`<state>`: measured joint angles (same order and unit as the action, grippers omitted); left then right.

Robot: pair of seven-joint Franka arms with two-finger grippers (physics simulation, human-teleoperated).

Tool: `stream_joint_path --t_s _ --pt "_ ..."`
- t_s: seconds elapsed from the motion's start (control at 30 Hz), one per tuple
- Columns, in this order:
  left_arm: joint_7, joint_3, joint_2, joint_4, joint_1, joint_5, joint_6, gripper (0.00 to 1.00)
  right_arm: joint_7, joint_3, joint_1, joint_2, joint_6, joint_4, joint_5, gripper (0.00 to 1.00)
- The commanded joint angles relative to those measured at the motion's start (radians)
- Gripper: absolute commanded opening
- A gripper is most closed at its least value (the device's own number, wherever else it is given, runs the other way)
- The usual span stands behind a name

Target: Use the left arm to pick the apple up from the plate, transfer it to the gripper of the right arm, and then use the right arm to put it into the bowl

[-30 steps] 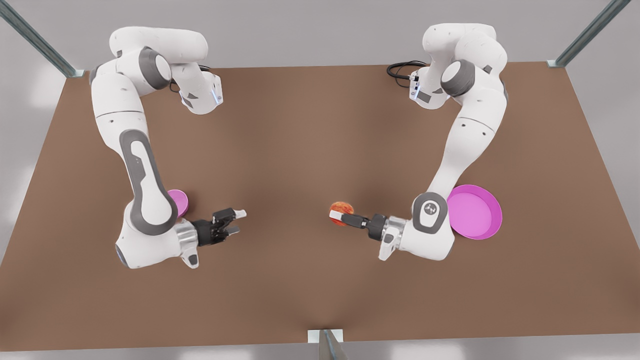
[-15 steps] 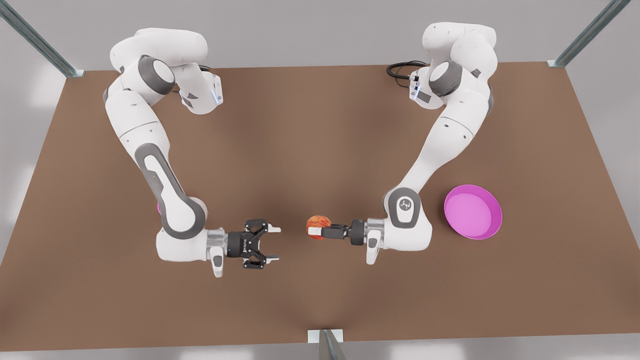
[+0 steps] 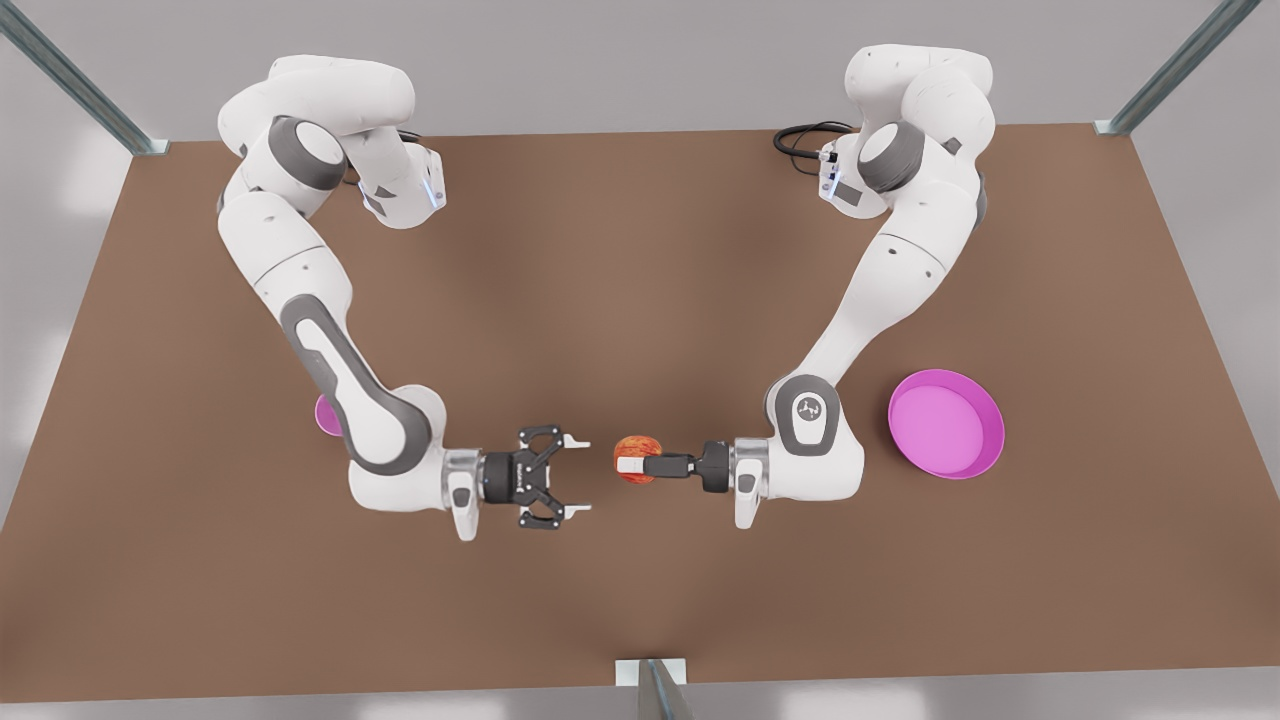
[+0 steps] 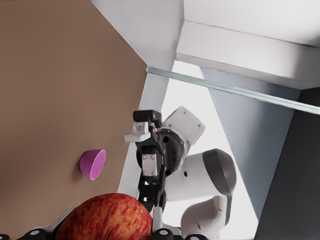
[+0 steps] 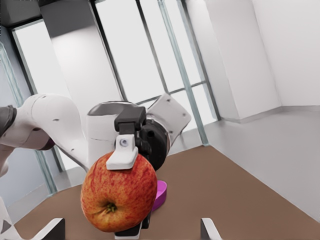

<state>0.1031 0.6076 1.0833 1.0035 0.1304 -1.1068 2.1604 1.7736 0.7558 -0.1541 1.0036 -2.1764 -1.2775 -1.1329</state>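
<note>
The red-yellow apple hangs above the table's middle, pinched in my left gripper, which reaches in from the front view's right. The left wrist view has the apple close up between that gripper's fingers. My right gripper stands open a short gap from the apple, on the front view's left, facing it. Its fingertips show wide apart below the apple. The small pink bowl peeks from behind the right arm. The pink plate lies bare at the front view's right.
The brown table is wide and bare around both arms. Metal frame posts stand at its corners and front edge. A black cable lies by the left arm's base. The bowl sits on the table beyond the right gripper.
The left gripper carried the apple toward the middle, clear of the plate, then held still. The open right gripper swung in from beside the bowl and rotated to face the apple.
</note>
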Motion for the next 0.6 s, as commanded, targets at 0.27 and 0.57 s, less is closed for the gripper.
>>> stream_joint_path --t_s 0.27,0.57 --pt "0.124 0.000 0.001 0.000 0.001 -0.005 0.004 0.72 0.305 0.057 0.022 0.035 -0.117 0.015 -0.025 1.00" --pt "0.125 0.000 0.001 0.000 0.001 -0.005 0.004 0.72 0.305 0.086 0.013 0.041 -0.115 -0.003 -0.041 1.00"
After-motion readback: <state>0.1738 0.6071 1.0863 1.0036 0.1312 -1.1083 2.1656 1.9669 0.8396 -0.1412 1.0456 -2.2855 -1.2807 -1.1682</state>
